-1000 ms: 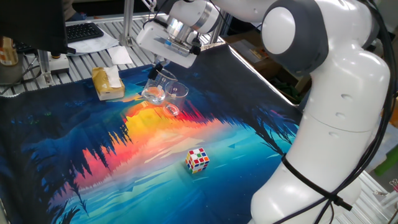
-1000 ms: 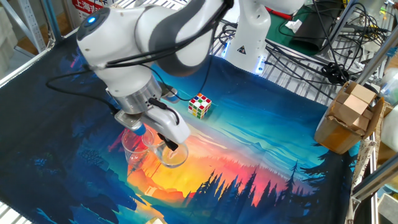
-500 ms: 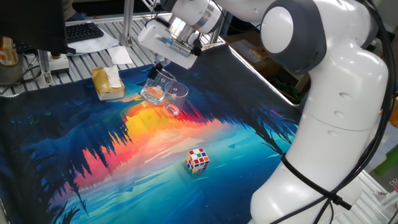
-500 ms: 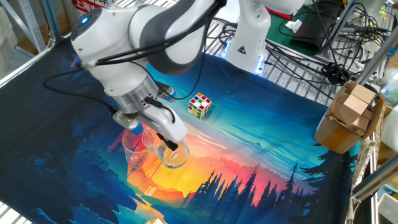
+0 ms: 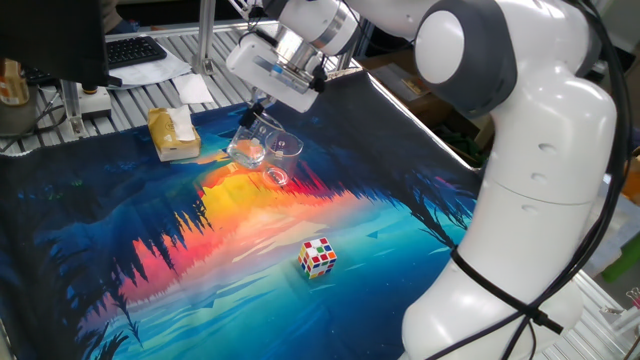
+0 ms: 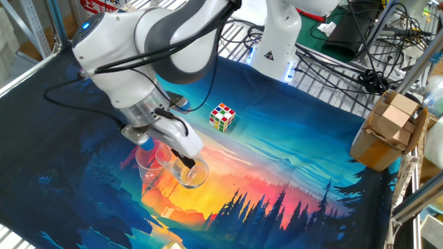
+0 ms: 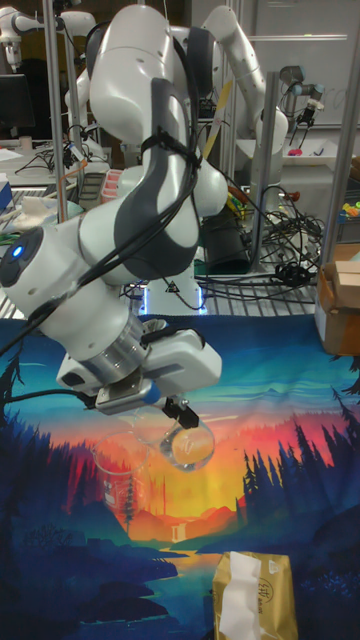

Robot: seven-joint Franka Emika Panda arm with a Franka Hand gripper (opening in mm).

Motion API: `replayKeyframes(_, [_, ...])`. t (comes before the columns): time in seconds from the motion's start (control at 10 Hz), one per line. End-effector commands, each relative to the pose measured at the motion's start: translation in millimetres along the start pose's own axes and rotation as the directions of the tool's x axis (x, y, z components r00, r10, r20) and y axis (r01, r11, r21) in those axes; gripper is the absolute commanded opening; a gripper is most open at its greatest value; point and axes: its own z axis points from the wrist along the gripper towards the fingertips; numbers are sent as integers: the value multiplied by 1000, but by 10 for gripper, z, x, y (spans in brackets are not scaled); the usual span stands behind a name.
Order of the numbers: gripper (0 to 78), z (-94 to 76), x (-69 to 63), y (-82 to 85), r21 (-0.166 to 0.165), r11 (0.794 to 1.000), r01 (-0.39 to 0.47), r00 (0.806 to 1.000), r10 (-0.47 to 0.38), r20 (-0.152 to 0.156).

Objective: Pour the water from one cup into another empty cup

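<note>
Two glass cups, end effector (image 6: pixel 185 162) clamped on the tipped cup (image 6: pixel 192 174), its mouth beside the upright cup (image 6: pixel 150 164).

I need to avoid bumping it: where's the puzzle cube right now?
The puzzle cube sits alone on the mat's blue part, apart from the two glass cups, nearer the robot's base.

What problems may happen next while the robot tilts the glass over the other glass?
1. The tilted cup in the gripper has its mouth near the rim of the upright cup, so water may fall on the printed cloth.
2. The two cups look very close; a further turn might knock the upright one over.
</note>
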Motion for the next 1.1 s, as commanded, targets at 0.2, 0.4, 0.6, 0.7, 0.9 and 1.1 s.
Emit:
replayKeyframes(0.2, [12, -15, -74, -61, -50, 999, 17, 1000, -17, -17])
replayKeyframes(0.4, [12, -14, -83, -69, -71, 997, 12, 1000, -14, -23])
replayKeyframes(0.6, [12, -14, -88, -74, -96, 995, 3, 1000, -6, -29])
replayKeyframes(0.7, [12, -14, -89, -75, -104, 995, 0, 999, -3, -32])
replayKeyframes(0.9, [12, -11, -95, -94, -111, 994, -4, 999, 0, -35])
replayKeyframes(1.1, [12, -3, -103, -142, -143, 990, -7, 999, 1, -44])
